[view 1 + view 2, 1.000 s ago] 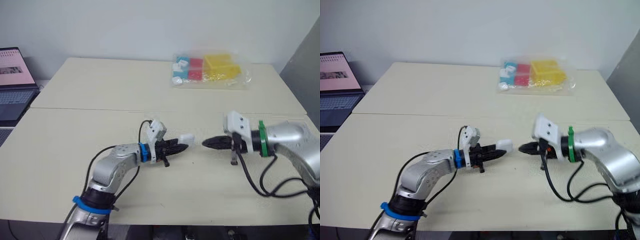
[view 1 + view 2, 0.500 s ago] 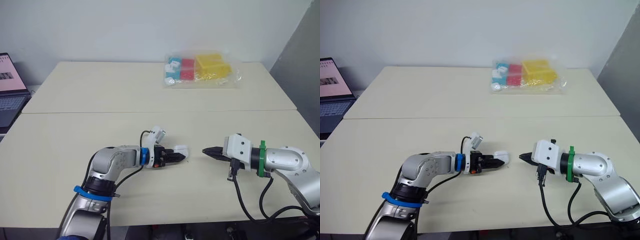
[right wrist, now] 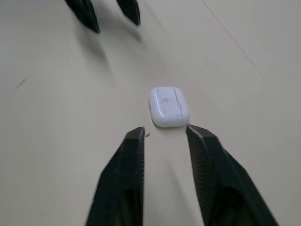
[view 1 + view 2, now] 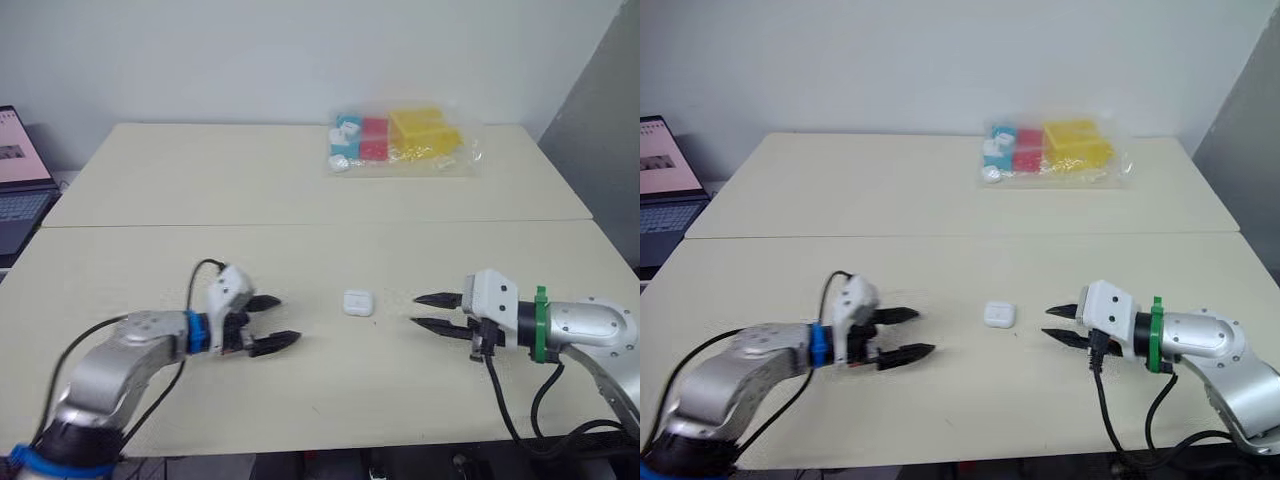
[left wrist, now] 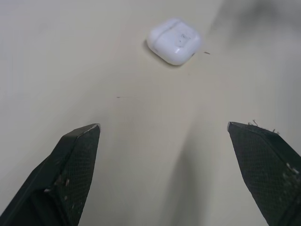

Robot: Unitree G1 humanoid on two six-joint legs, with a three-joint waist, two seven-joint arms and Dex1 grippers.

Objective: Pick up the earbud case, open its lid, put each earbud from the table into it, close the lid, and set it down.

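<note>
The white earbud case (image 4: 357, 302) lies on the table with its lid closed, between my two grippers and touching neither. My left gripper (image 4: 288, 320) stands wide open a short way to the left of the case, nothing between its fingers. In the left wrist view the case (image 5: 174, 40) sits ahead of the spread fingers (image 5: 75, 160). My right gripper (image 4: 414, 310) is open just to the right of the case and points at it. The right wrist view has the case (image 3: 168, 106) lying right beyond the fingertips (image 3: 137, 134), with the left gripper (image 3: 108, 12) farther on.
A clear plastic bag of coloured boxes (image 4: 400, 140) lies at the back of the table. A laptop (image 4: 15, 180) stands off the left edge. A seam (image 4: 300, 223) runs across the tabletop behind the grippers.
My left gripper has let go of the case and drawn back to the left, opening wide. The case now rests on the table. My right gripper has opened from shut.
</note>
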